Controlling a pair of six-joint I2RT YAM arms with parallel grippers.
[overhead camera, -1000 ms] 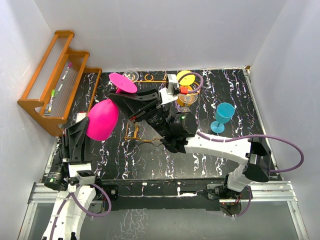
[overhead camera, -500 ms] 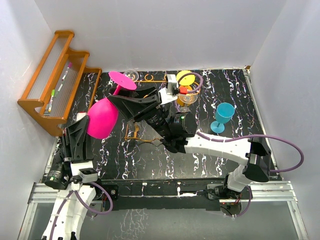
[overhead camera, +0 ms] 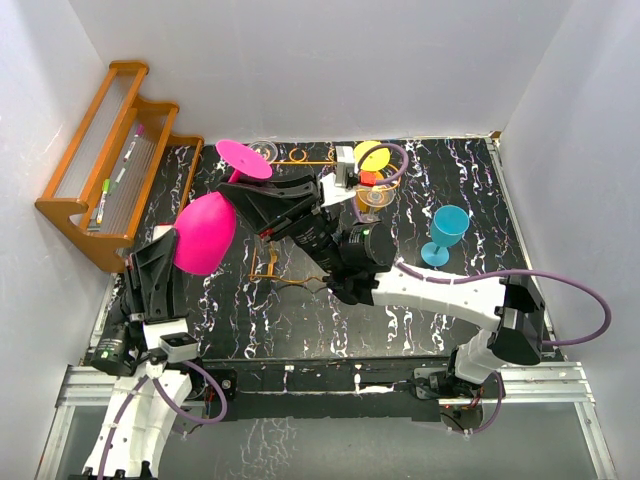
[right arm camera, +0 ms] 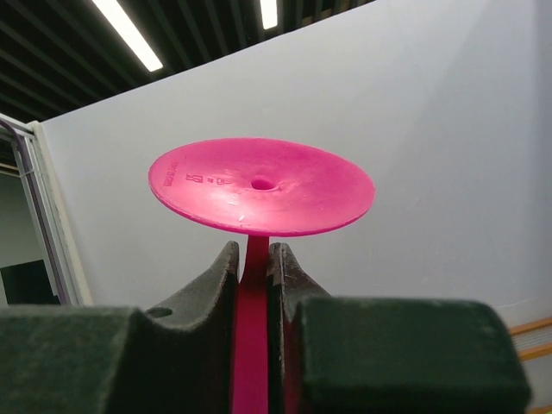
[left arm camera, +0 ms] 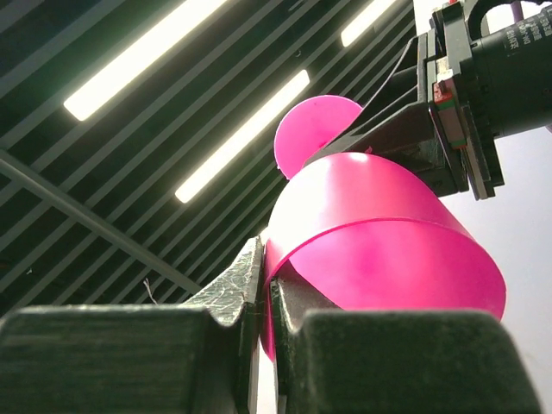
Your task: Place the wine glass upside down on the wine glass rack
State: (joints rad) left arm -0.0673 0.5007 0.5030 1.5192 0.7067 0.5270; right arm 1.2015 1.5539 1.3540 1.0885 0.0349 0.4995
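- The table [overhead camera: 420, 330], black with white marbling, carries everything.
- The wine glass rack [overhead camera: 268, 262], thin gold wire, stands near the table's middle and runs toward 12 o'clock. The right arm hides most of it.
- The wine glass [overhead camera: 205, 235], bright pink, is held in the air at about 9 o'clock from the rack. It is tilted, with its foot toward 1 o'clock and its mouth toward 7.
- The right gripper [right arm camera: 253, 259] is closed narrow on the stem, close to the foot.
- The left gripper [left arm camera: 266, 278] pinches the wall of the bowl at the rim between its fingers.
- Handling, as a judgement:
  - The glass looks like opaque plastic, so probably light, fairly stiff and not brittle.
  - The smooth, thin rim could slip or flex under a pinch.
  - The stem is the sounder hold for steering the foot into a ring slot with the bowl hanging down.
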